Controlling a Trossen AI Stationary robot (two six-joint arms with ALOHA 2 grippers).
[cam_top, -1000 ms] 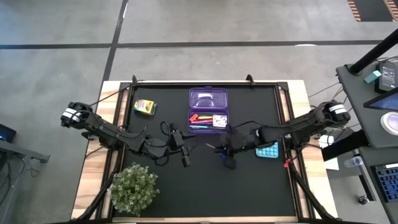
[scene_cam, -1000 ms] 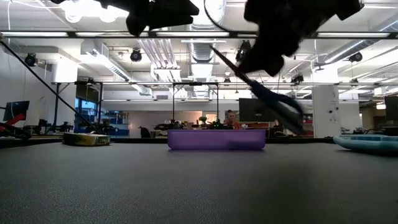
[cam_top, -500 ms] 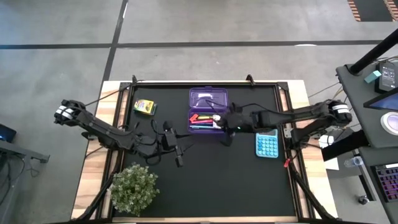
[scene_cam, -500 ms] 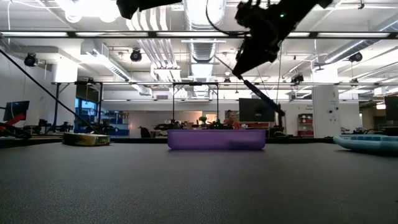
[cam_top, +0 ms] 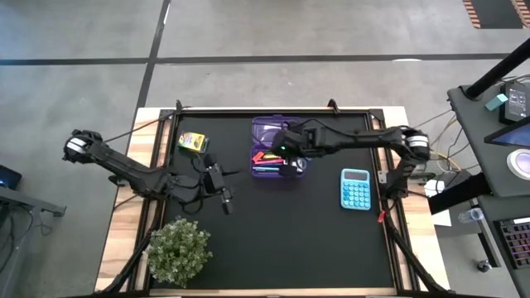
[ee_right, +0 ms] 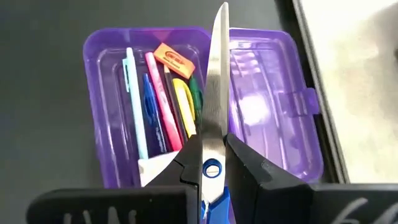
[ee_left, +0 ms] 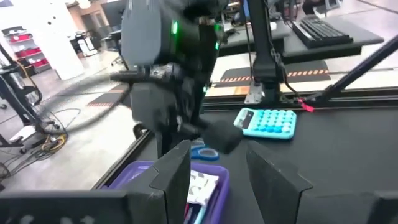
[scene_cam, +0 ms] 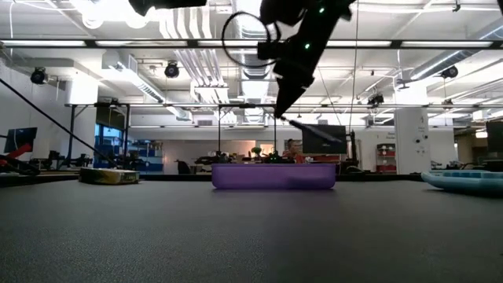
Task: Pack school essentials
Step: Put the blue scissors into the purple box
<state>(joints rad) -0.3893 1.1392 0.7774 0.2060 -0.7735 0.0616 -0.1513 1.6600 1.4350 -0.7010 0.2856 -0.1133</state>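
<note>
The open purple pencil box [cam_top: 277, 132] lies at the table's far middle. Its tray [ee_right: 118, 93] holds pens, markers, a red eraser [ee_right: 173, 60] and a white patterned square [ee_left: 202, 185]. My right gripper [ee_right: 212, 150] hangs over the tray, shut on the blue-handled scissors [ee_right: 214, 93], which also show in the low view [scene_cam: 314, 130]. My left gripper [ee_left: 217, 171] stands open and holds nothing, left of the box and above the mat [cam_top: 224, 200]. The yellow-green crayon box [cam_top: 192, 141] lies flat at the far left. My right gripper pinches the scissors at the pivot [ee_right: 211, 167], one finger on each edge. The shut blades [ee_right: 217, 68] run on past the fingertips, and the blue handles [ee_right: 213, 200] lie back between the fingers. The fingers slant down from the table's right. The scissors hang clear above the tray.
A light blue calculator [cam_top: 356, 188] lies right of the box. A bushy potted plant [cam_top: 178, 248] stands at the near left corner. The box's lid [ee_right: 273, 93] lies open flat on the far side of the tray. The near middle of the black mat [cam_top: 298, 240] is bare.
My right gripper has carried the scissors from near the calculator toward the far edge and a little left, over the purple box. It has risen and tipped further down. My left gripper has drawn back toward the table's left and risen slightly, still open.
</note>
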